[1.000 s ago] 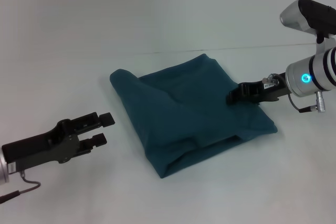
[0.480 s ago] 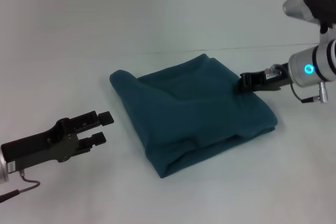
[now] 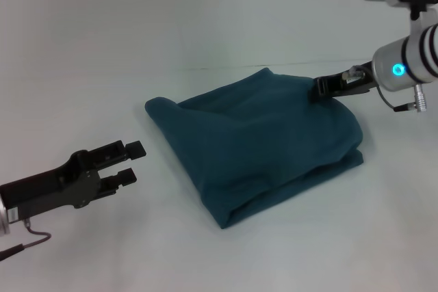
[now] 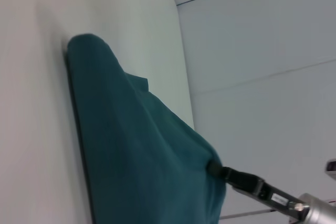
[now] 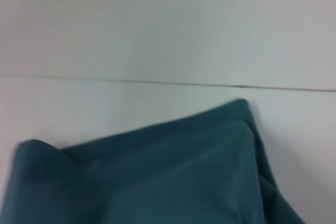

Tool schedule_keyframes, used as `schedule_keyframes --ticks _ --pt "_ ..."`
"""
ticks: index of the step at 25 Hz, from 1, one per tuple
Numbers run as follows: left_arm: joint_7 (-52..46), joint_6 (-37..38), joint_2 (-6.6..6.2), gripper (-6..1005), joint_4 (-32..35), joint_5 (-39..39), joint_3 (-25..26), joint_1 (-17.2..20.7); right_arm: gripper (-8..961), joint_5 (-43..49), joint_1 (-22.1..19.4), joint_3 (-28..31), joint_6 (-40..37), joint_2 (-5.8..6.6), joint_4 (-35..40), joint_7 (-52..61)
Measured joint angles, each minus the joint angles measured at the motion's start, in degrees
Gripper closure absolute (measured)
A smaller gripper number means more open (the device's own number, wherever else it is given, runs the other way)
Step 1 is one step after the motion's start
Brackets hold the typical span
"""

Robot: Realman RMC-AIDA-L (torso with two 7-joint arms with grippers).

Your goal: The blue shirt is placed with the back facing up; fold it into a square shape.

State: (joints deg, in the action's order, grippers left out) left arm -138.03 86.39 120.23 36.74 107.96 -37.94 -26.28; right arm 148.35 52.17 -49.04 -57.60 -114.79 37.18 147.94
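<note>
blue shirt [image 3: 260, 143]: long axis near-left to far-right | right gripper [image 3: 320, 88]: pinching its raised far-right edge | left gripper [image 3: 130, 162]: open, empty

Work surface [image 3: 82, 66]: plain white, matte, fills nearly the whole head view. No markings or texture on it. A thin dark seam line [image 3: 226, 67] crosses it from about 9 o'clock toward 3 o'clock, just above centre, rising slightly to the right. The same kind of line [image 5: 131, 82] runs level across the right wrist view. Left wrist view: pale panels [image 4: 262, 40] with two faint lines across them. Light is even and diffuse; shadows on the white are soft and shallow.
</note>
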Motion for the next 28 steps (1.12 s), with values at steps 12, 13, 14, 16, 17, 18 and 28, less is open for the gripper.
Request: schedule_keyframes --ticks 12,13,14,16,17,18,28 --pt "0.0 -0.6 0.00 214 -0.4 -0.2 0.2 0.0 918 1.3 0.9 -3.8 5.1 -0.84 -4.1 0.8" --pt "0.0 -0.6 0.00 214 -0.5 -0.2 0.2 0.0 917 1.3 0.9 -3.8 5.1 -0.74 -4.4 0.8" --pt "0.0 -0.6 0.00 215 -0.5 -0.2 0.3 0.0 917 1.3 0.9 -3.8 5.1 -0.64 -4.7 0.8" --pt "0.0 -0.7 0.00 215 -0.5 -0.2 0.3 0.0 915 1.3 1.1 -3.9 5.4 -0.38 -5.7 0.9" --pt "0.0 -0.7 0.00 215 -0.5 -0.3 0.3 0.0 915 1.4 1.2 -4.0 5.7 -0.31 -6.0 0.9" --pt "0.0 -0.7 0.00 215 -0.5 -0.3 0.3 0.0 914 1.7 1.2 -4.0 6.0 -0.29 -6.2 1.0" --pt "0.0 -0.8 0.09 214 -0.6 -0.3 0.3 0.0 527 3.8 1.6 -2.3 8.6 -0.17 -4.2 5.0"
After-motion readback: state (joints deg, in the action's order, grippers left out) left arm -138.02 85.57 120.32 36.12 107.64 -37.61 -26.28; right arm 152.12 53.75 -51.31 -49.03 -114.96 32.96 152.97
